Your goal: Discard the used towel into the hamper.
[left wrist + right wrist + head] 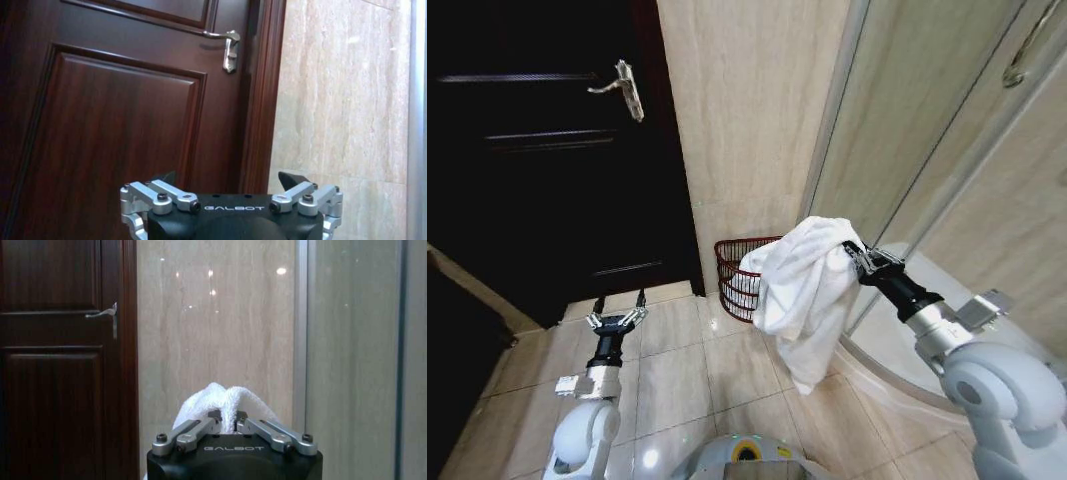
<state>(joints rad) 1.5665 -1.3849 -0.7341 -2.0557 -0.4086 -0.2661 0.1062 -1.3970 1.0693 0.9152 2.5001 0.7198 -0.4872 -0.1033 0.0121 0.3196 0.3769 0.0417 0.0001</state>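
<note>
- Above the hamper [745, 268], slightly nearer us, our right gripper [855, 256] pinches the towel [799, 290]; it hangs lengthwise downward.
- Left gripper [618, 318] splayed, empty, farther off.

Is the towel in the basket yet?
Not yet. The towel is picked up: the right end effector is shut on it, holding it in the air by the hamper. Dropping it in is left. The left end effector waits open near the door.

Left tool [231, 181] gaping before door [120, 115]
</note>
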